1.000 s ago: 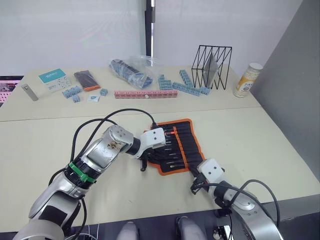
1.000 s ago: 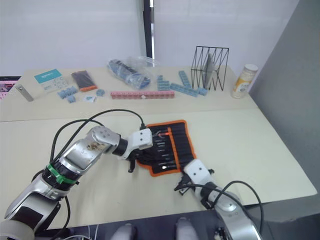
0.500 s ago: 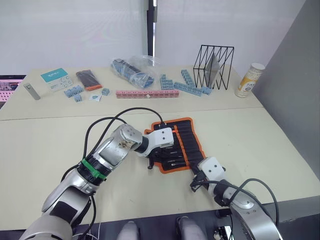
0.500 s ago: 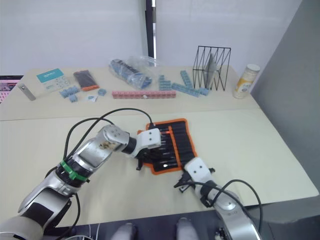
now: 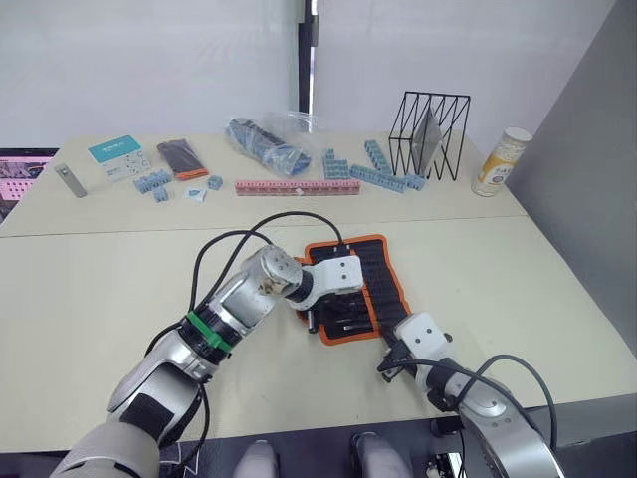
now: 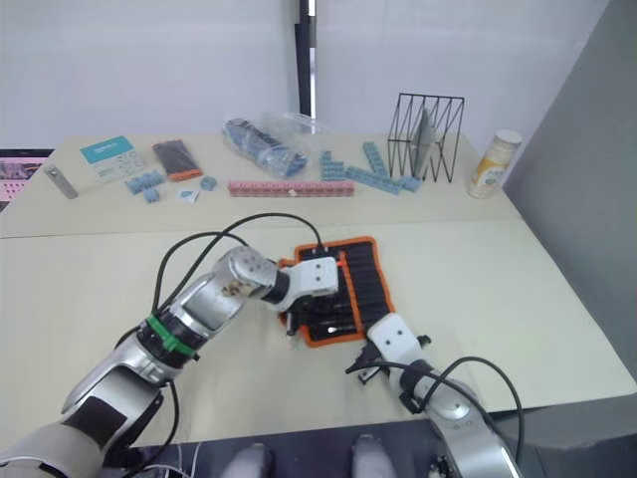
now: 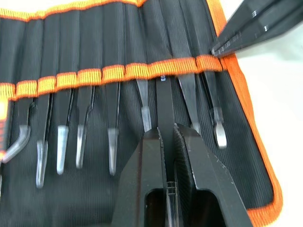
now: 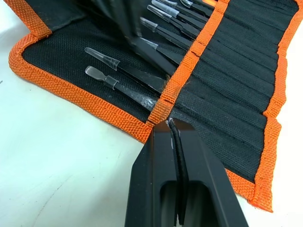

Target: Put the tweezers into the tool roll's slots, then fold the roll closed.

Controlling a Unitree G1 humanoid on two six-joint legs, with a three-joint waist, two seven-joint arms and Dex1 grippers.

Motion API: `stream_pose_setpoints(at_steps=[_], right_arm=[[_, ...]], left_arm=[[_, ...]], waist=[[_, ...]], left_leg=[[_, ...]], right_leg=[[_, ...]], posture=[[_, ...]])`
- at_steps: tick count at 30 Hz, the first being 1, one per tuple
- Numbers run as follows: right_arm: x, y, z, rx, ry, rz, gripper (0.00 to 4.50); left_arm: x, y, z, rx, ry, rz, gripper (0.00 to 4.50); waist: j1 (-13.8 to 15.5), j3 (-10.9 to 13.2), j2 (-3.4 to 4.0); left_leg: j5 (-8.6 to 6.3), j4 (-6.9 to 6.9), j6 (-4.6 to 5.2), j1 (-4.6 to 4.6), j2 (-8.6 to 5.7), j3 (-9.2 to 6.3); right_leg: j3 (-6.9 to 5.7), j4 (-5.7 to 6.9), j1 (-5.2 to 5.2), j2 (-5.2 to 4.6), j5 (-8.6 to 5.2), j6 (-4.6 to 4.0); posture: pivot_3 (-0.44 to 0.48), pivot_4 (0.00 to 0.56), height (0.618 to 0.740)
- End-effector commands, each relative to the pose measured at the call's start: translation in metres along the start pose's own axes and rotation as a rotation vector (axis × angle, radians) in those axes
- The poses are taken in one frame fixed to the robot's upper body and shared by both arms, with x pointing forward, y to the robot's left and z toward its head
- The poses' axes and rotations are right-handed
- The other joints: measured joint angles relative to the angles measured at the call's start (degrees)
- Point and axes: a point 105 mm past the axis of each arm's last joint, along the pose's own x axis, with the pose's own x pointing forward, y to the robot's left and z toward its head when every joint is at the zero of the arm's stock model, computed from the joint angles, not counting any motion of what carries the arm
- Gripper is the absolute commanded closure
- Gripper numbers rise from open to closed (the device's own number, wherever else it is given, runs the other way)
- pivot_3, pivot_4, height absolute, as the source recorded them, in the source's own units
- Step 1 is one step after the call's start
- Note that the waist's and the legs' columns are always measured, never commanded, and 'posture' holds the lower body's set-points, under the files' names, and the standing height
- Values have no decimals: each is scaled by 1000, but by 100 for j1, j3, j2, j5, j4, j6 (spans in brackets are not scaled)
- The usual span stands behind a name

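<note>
Fabric pouch, black with orange edging and an orange inner strip, the tool roll (image 5: 356, 287) lies open and flat on the cream tabletop (image 5: 498, 269), its slots (image 7: 118, 73) facing up so tools can be fed in. Several slim black pointed metal tweezers (image 7: 111, 123) already sit tucked under the orange strip, tips clear of it.

The left gripper (image 7: 169, 142) is over the roll's middle, fingers clamped on one more pair of tweezers (image 7: 164, 101), whose upper end meets the orange strip between two filled slots. Judged purpose: it is held lengthwise along the slot line so it can slide under the elastic.

The right gripper (image 8: 174, 137) sits at the roll's near orange edge, beside the strip's end, fingers pressed together on the orange edging there. This likely pins the roll against sliding during insertion. Folding is not yet begun.
</note>
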Motion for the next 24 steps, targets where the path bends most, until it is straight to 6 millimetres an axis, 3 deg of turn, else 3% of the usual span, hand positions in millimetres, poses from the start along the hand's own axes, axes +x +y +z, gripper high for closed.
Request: stream_pose_setpoints(at_steps=[1, 12, 24], right_arm=[[-2, 4, -21, 22, 94, 11, 4500], [-4, 7, -24, 30, 105, 24, 4500], [-7, 11, -27, 40, 117, 28, 4500]], left_arm=[[7, -4, 16, 52, -28, -11, 4490], [36, -13, 22, 66, -43, -33, 4490], [41, -11, 22, 71, -47, -33, 4490]], waist=[[0, 0, 0], [91, -4, 4], [119, -10, 9]], left_leg=[[0, 0, 0, 0, 0, 0], [0, 9, 2, 7, -3, -2], [0, 18, 2, 9, -11, -6]], right_leg=[[0, 2, 0, 0, 0, 0], [0, 12, 10, 1, 8, -2], [2, 12, 23, -3, 10, 2]], posture=[[0, 150, 737], [0, 150, 737], [0, 150, 737]])
